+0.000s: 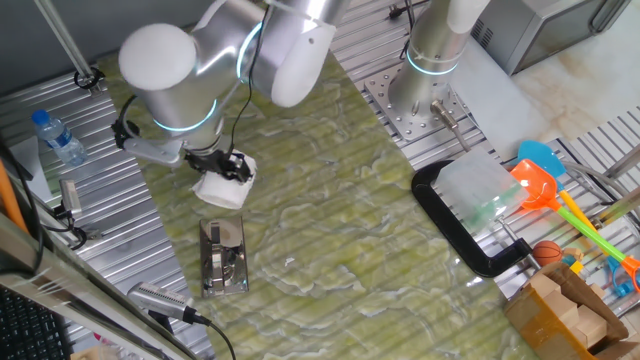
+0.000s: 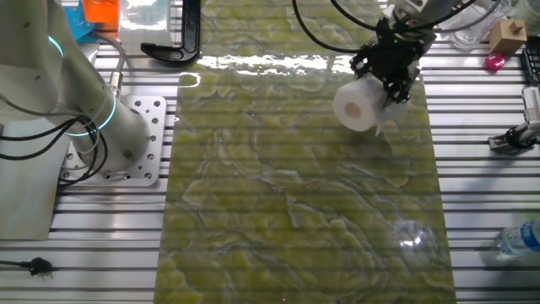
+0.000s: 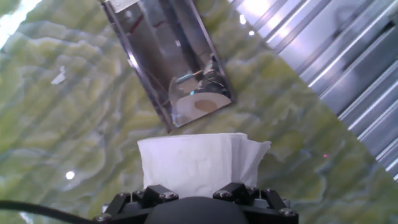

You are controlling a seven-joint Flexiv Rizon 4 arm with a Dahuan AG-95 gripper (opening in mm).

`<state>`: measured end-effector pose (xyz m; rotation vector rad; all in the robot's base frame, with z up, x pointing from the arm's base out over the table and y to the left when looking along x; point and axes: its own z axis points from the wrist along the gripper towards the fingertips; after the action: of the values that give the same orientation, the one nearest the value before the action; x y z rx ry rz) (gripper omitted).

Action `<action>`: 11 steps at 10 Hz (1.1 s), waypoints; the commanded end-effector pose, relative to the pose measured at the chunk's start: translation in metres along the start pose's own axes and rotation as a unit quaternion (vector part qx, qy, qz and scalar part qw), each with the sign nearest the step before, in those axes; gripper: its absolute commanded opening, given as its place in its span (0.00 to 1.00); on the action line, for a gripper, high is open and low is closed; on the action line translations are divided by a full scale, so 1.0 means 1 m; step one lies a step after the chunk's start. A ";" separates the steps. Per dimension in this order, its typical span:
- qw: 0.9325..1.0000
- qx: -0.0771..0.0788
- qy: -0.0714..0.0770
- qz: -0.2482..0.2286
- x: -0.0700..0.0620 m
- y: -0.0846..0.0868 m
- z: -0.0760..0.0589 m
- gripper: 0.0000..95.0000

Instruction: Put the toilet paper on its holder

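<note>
In one fixed view a water bottle (image 1: pixel 58 138) lies far left of the pincer (image 1: pixel 226 168), which pinches the toilet paper (image 1: pixel 220 188) and holds it clear of the green marbled table (image 1: pixel 340 230). The shiny holder (image 1: pixel 223 258) lies on the table just below the roll, apart from it. Well to the right of the pincer in that view sits a black C-shaped clamp (image 1: pixel 455 225)

The single arm reaches over the surface with its wrist bent downward, the gripper (image 1: pixel 226 172) pointing at the surface, its jaws clamped on the toilet paper (image 2: pixel 358 105), held aloft.
</note>
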<state>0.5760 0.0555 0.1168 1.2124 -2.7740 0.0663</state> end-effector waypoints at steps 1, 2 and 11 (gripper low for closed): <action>1.000 -0.001 -0.001 0.003 -0.009 -0.003 0.001 0.00; 1.000 0.000 -0.001 0.004 -0.010 -0.003 0.000 0.00; 1.000 -0.006 -0.013 -0.024 -0.032 -0.012 0.007 0.00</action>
<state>0.6063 0.0710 0.1066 1.2836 -2.7634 0.0300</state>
